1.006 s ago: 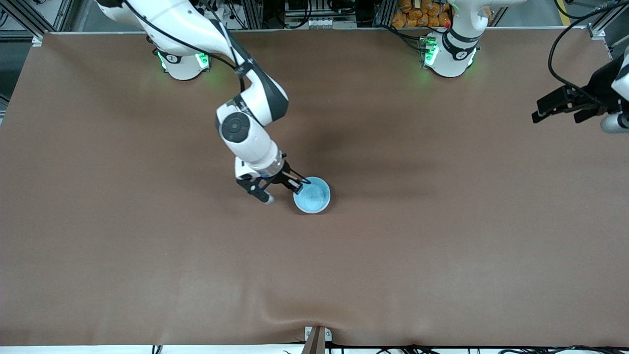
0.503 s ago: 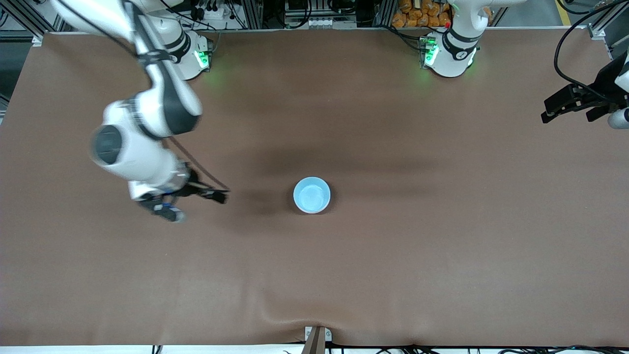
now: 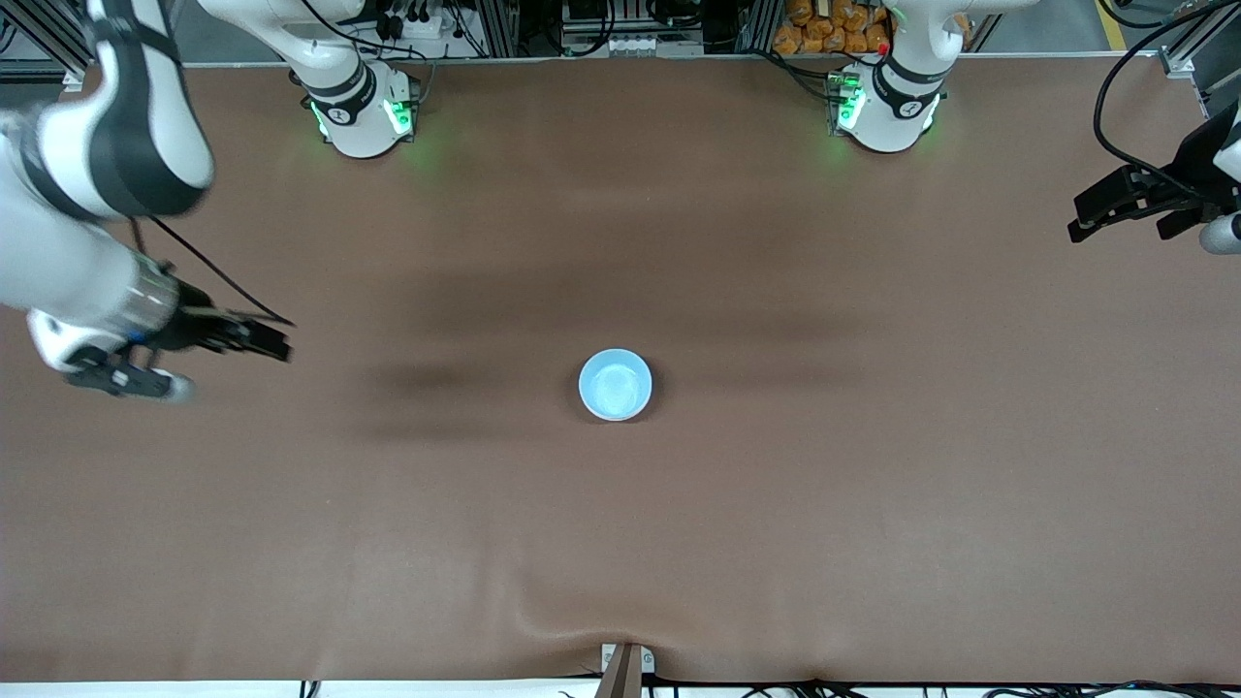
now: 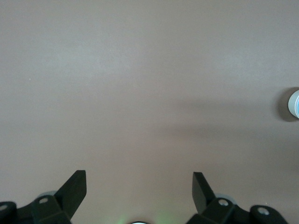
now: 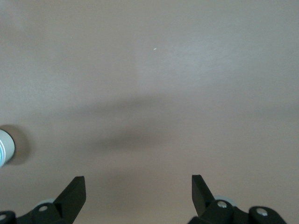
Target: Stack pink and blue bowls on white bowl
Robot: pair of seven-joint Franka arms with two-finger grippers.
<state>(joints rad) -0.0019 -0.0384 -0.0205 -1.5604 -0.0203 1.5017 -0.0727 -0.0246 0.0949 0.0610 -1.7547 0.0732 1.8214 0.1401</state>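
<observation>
The light blue bowl (image 3: 616, 385) sits upright at the middle of the table, and only its blue inside shows from above. It shows small at the edge of the right wrist view (image 5: 4, 147) and of the left wrist view (image 4: 295, 103). The pink bowl and the white bowl are not visible as separate things; I cannot tell whether they lie under the blue one. My right gripper (image 3: 274, 345) is open and empty, up over the table at the right arm's end (image 5: 138, 183). My left gripper (image 3: 1078, 221) is open and empty, waiting over the left arm's end (image 4: 139, 179).
The brown table cover (image 3: 873, 504) is bare apart from the bowl. Both arm bases (image 3: 361, 116) (image 3: 887, 107) stand along the table's edge farthest from the front camera. A small bracket (image 3: 625, 664) sits at the nearest edge.
My right gripper left the blue bowl's rim and swung away to the right arm's end of the table. The bowl stayed in place. My left gripper shifted slightly outward.
</observation>
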